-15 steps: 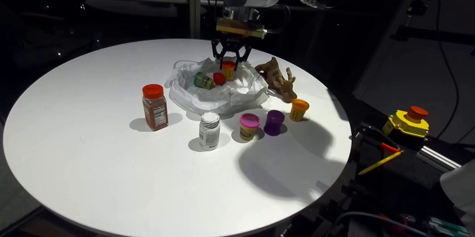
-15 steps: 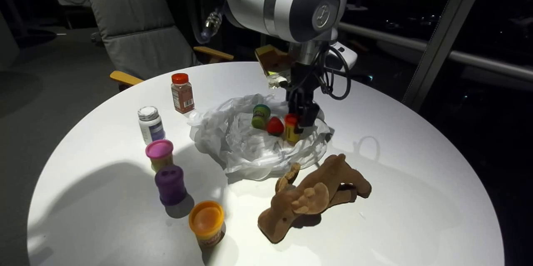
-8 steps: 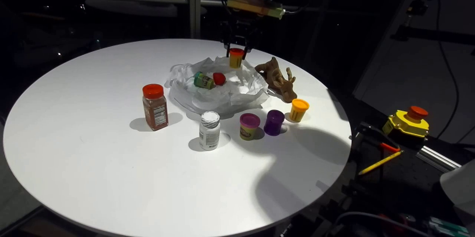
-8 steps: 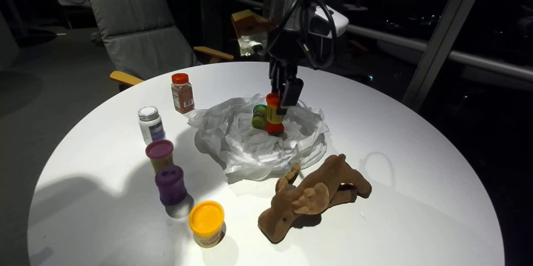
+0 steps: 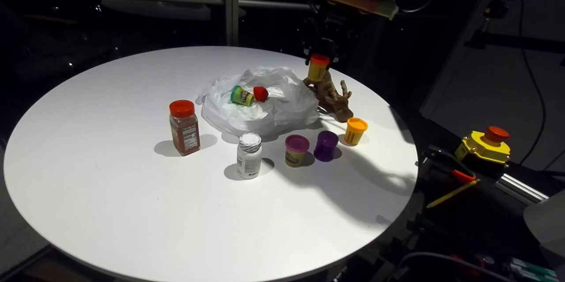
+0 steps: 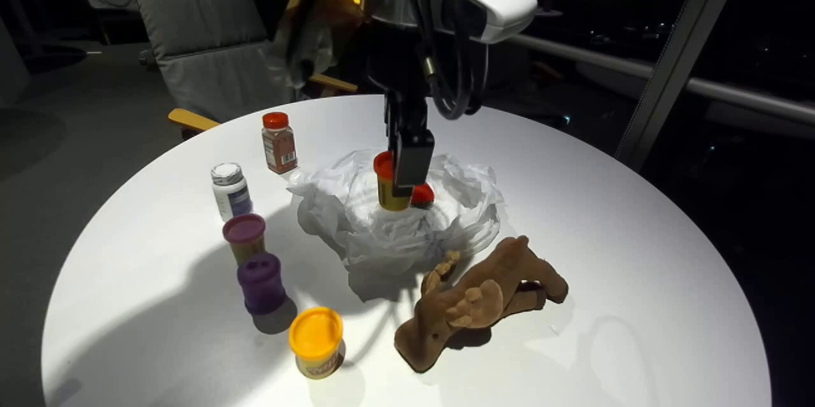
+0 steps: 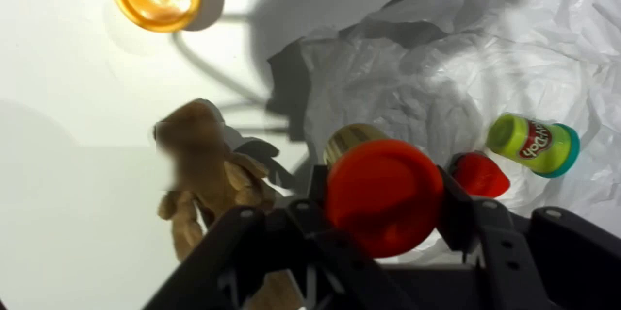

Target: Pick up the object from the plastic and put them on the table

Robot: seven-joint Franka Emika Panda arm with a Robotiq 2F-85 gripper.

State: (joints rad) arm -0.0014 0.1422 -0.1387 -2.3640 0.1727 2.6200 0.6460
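My gripper (image 7: 385, 193) is shut on a yellow Play-Doh can with a red lid (image 7: 383, 203), one finger on each side. In an exterior view the red-lidded can (image 5: 317, 72) hangs upright in front of the plush moose, beyond the bag's edge. In an exterior view it (image 6: 391, 195) overlaps the bag. The crumpled white plastic bag (image 5: 282, 118) lies open on the round white table (image 5: 132, 207). A green Play-Doh can with a teal lid (image 5: 242, 96) lies tilted in it beside a small red object (image 5: 261, 93). The green can also shows in the wrist view (image 7: 529, 142).
The brown plush moose (image 6: 471, 305) lies close to the bag. An orange-lidded can (image 6: 316, 340), a purple can (image 5: 325, 146), a pink-lidded can (image 5: 295, 152), a white bottle (image 5: 249, 158) and a red-capped spice jar (image 5: 184, 129) stand on the table around the bag.
The gripper has taken hold of the red-lidded can, lifted it out of the bag and carried it sideways towards the moose. The other objects stay put; the bag's edge has shifted slightly.
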